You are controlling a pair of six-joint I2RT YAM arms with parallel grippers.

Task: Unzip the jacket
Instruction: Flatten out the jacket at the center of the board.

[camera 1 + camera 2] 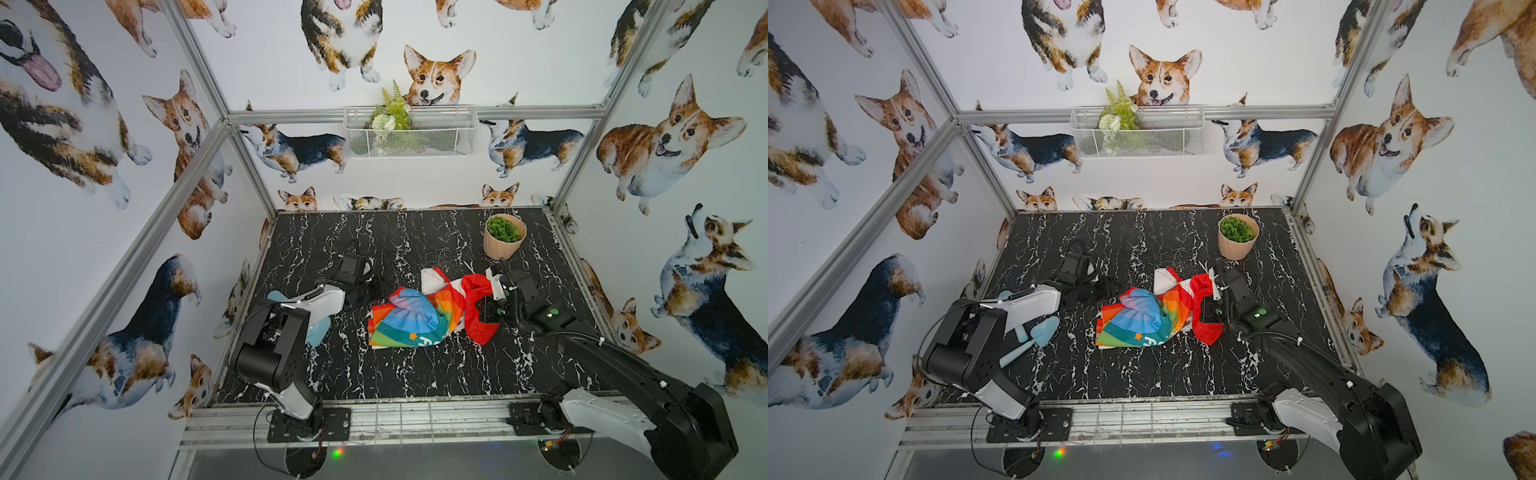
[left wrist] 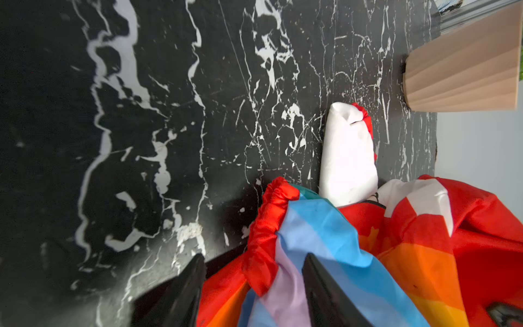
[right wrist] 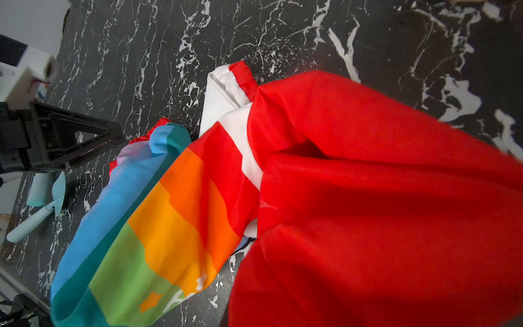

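Basket [image 1: 451, 139] of white wire hangs on the back rail, with a fern [image 1: 392, 109] and a white flower in it. A ribbed beige pot [image 1: 500, 247] stands at the far right of the worktop [image 1: 415, 374] and holds a green plant [image 1: 504, 228].

The jacket [image 1: 415, 320] lies crumpled mid-worktop, nearer than the pot and apart from it. Its rainbow half is toward the left arm, its red hood [image 3: 368, 198] is toward the right arm, and a white sleeve [image 2: 348, 158] pokes out behind. The zip is hidden in the folds.

The left arm rises from the front left corner with its elbow folded high and its forearm reaching to the jacket's left edge. The left tool [image 2: 254, 256] is spread, with its fingers on either side of the rainbow sleeve by the red cuff [image 2: 268, 215].

The right arm stretches long and low from the front right corner. The right tool [image 1: 487, 311] is pressed together, pinching the hood, whose red cloth bunches around it.

A pale blue spade [image 1: 1042, 332] lies beside the left arm.
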